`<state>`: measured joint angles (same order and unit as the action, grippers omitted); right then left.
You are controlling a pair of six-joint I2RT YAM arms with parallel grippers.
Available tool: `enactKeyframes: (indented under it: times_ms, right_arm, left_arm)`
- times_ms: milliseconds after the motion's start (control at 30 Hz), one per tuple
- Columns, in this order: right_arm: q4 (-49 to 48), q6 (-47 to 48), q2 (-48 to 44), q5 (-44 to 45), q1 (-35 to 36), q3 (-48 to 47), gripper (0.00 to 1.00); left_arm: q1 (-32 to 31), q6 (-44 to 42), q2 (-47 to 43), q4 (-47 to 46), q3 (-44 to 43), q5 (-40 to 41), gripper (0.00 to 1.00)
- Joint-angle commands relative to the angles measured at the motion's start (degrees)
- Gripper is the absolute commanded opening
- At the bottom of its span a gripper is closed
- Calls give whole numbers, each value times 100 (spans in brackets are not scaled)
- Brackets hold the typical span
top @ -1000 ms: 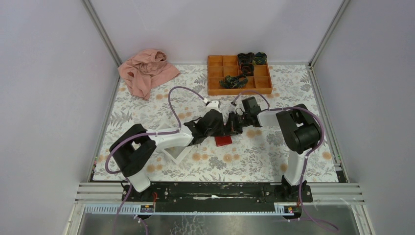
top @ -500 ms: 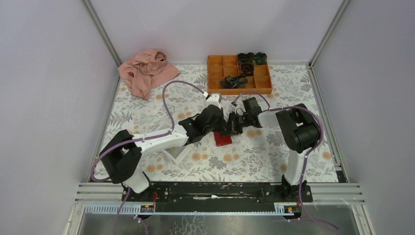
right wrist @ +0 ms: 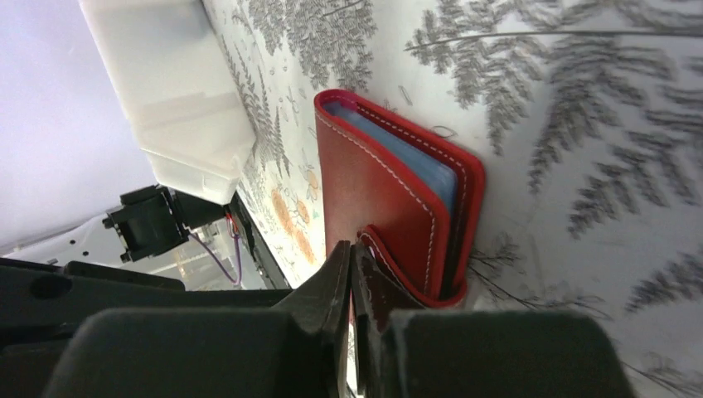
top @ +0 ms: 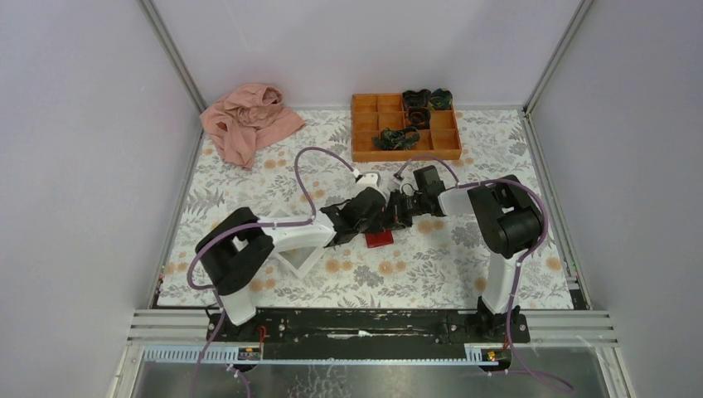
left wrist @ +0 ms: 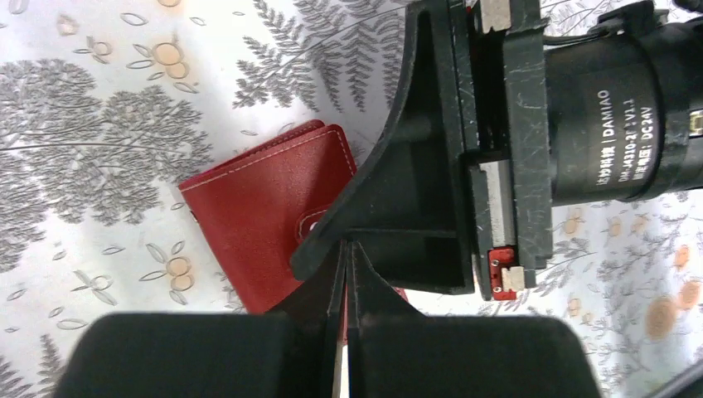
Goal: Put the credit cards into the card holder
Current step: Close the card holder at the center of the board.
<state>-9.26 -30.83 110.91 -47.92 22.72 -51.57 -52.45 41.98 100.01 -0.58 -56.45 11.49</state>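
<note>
The dark-red card holder (top: 380, 240) lies folded shut on the flowered table. In the right wrist view (right wrist: 377, 178) its pale blue inside shows along one edge. In the left wrist view (left wrist: 257, 211) its snap tab (left wrist: 308, 225) is visible. My left gripper (left wrist: 346, 245) is shut and empty, with its tips just above the holder's tab edge. My right gripper (right wrist: 351, 249) is shut, with its tips against the tab (right wrist: 383, 274). From above, the two grippers, left (top: 380, 224) and right (top: 391, 221), meet over the holder. No credit cards are in view.
A white tray (top: 292, 264) sits partly under my left arm and shows in the right wrist view (right wrist: 166, 99). An orange compartment box (top: 404, 126) with dark items stands at the back. A pink cloth (top: 247, 120) lies at the back left.
My left arm stretched out and then folded back, with its elbow swinging right. Both grippers stayed over the card holder, which has not visibly moved.
</note>
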Motion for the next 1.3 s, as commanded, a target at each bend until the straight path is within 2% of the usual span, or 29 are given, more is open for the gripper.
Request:
enactKeyframes:
  times_ms: [0, 133, 267, 433, 467, 567, 667, 1267]
  right_arm:
    - [539, 169, 443, 868, -22, 259, 9]
    - [568, 185, 430, 880, -23, 228, 9]
    - [598, 184, 427, 872, -30, 191, 9]
    - [641, 226, 352, 829, -27, 151, 12]
    - [641, 243, 322, 811, -24, 134, 14]
    - [635, 281, 179, 680, -22, 94, 31]
    - [626, 272, 32, 543, -14, 43, 38]
    - [455, -76, -841, 112, -5, -86, 40]
  left_arm:
    - [-147, 232, 809, 28, -141, -465, 0]
    - [-143, 218, 377, -285, 183, -221, 0]
    - [-120, -45, 129, 11, -145, 86, 0]
    - [-117, 65, -660, -44, 13, 673, 3]
    - [-117, 91, -778, -53, 70, 768, 5]
    - [-117, 155, -939, -28, 209, 943, 7]
    - [-117, 232, -987, 13, 293, 1044, 7]
    - [-120, 614, -1696, 109, 733, 1947, 7]
